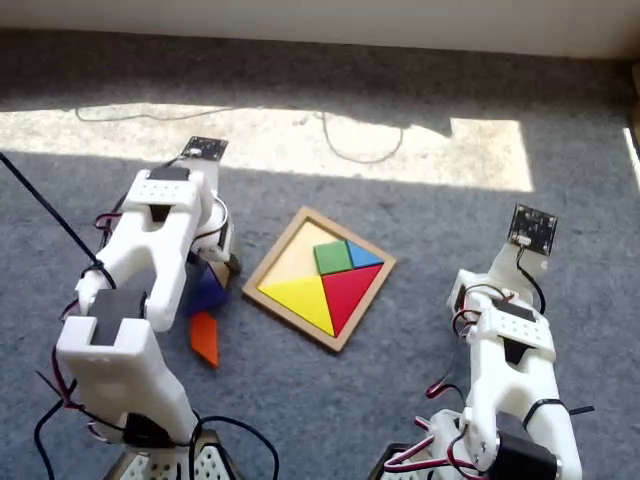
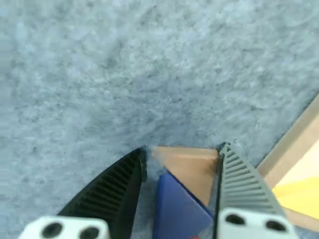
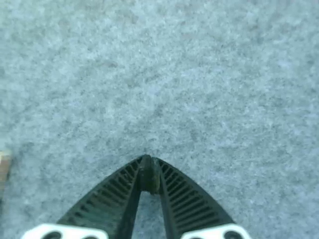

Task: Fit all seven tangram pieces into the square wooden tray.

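Facing grey carpet [image 1: 440, 225], left pincer [image 2: 183, 150] gapes wide while right pincer [image 3: 148, 168] is closed.

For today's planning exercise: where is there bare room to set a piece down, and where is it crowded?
Free: the corner of the tray beside the green piece and yellow piece; the carpet between tray and right arm. Crowded: the tray's other side, where the left hand straddles a tan piece by the dark blue piece and orange piece.
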### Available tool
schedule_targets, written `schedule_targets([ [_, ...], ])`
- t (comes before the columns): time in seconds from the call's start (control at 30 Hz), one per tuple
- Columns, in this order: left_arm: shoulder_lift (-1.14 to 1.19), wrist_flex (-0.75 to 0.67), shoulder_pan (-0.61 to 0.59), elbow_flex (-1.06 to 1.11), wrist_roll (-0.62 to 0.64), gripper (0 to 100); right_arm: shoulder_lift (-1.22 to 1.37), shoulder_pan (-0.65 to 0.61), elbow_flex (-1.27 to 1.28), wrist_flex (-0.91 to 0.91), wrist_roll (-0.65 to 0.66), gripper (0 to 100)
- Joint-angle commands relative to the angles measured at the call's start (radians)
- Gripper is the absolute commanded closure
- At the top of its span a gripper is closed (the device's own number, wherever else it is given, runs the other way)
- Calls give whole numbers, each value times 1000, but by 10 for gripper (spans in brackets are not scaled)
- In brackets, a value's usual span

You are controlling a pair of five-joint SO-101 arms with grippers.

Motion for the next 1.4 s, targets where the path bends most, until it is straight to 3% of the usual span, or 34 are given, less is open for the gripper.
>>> schedule_targets([
  [0.0,13,18,21,-53,0,839,1,-13,-58,-28,-11,991],
  [0.67,-386,92,183,-8,-11,846,1,-13,-58,-28,-9,991],
  [1.1,-220,52,435,-13,-94,845,1,-10,-59,-28,-9,991],
  [1.37,-139,51,463,-94,-94,842,1,-12,-59,-28,-9,991],
])
